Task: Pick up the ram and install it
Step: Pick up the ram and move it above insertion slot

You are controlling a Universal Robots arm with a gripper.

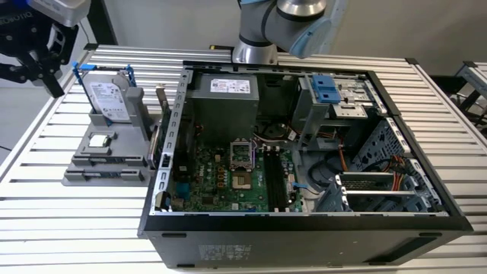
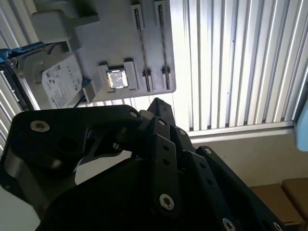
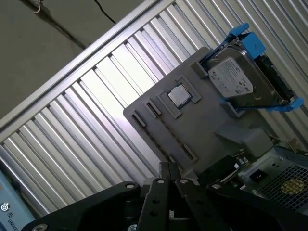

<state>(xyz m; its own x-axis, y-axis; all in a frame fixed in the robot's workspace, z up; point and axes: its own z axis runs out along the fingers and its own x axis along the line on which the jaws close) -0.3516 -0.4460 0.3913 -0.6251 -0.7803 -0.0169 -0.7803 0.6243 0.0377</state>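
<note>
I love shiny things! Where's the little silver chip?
On the exterior view's left, the silver chip sits in the gray holder, beside the hard drive.

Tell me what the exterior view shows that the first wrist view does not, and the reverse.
Extra in the exterior view: the green motherboard inside the black computer case, and the arm's silver and blue joint.
Extra in the first wrist view: a thin dark cable on the floor and a black power socket on the case's rear.
Shared: the slatted metal table, the grey holder block, the silver boxy hard drive in its blue bracket, the small square silver processor chip, the black gripper.
</note>
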